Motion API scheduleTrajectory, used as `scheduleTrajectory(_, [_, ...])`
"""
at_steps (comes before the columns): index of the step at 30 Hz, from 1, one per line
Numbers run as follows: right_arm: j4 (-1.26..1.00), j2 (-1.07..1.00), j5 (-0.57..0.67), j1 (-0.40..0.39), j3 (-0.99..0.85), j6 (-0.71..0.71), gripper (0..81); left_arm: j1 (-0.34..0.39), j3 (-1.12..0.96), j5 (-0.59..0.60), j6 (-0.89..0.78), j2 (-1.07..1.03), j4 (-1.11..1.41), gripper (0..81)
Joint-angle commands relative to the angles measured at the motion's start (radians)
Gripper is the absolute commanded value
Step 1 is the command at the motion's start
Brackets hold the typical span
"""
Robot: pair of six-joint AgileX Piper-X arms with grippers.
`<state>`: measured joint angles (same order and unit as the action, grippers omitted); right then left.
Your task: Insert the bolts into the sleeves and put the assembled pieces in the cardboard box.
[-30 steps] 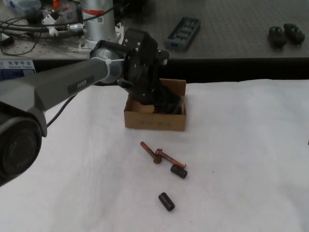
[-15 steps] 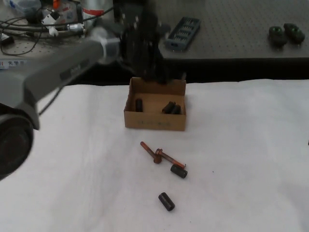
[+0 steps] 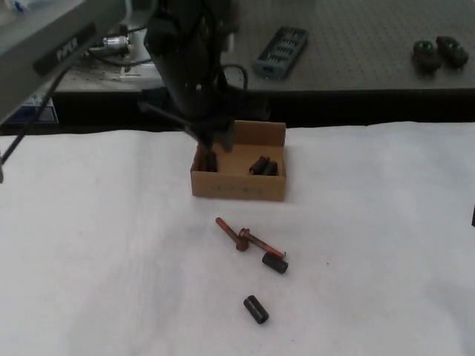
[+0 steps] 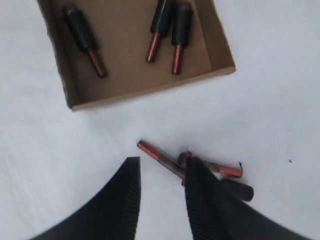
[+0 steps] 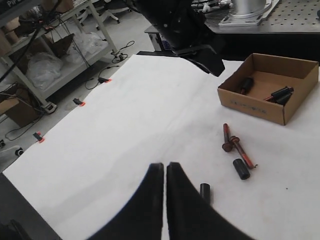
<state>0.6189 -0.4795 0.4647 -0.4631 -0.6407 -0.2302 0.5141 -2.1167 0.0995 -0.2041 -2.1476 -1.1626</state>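
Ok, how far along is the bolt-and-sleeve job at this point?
Done: three assembled pieces lie in the cardboard box. In hand: nothing; the left hand is open and empty up near the box, the right hand shut and empty. Left: two bolts and two sleeves lie loose on the white cloth, unassembled.

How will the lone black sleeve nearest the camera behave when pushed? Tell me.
The sleeve lies on its side, a short cylinder, so it will probably roll if pushed sideways. It looks rigid and likely light. The white cloth under it may slow rolling.
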Motion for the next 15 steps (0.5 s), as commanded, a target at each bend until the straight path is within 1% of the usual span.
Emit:
scheduleTrajectory(1, [0.005, 0.007, 0.06, 0.007, -0.005, -0.001, 2.9, 0.021, -0.004, -0.023, -0.033, 0.005, -0.027, 22.8])
scheduleTrajectory(5, [0.005, 0.007, 0.113, 0.007, -0.005, -0.001, 2.9, 0.094, -0.004, -0.059, -0.119, 0.005, -0.038, 22.8])
scheduleTrajectory(9, [0.011, 0.007, 0.121, 0.007, -0.005, -0.001, 2.9, 0.168, 0.0, -0.132, -0.183, 0.005, -0.049, 22.8])
scheduleTrajectory(12, [0.046, 0.007, 0.119, 0.007, -0.012, -0.001, 2.9, 0.199, 0.021, -0.144, -0.242, 0.005, -0.049, 22.8])
scheduleTrajectory(15, [0.118, 0.015, 0.083, 0.007, -0.034, 0.021, 2.9, 0.206, 0.053, -0.148, -0.271, 0.007, -0.049, 22.8])
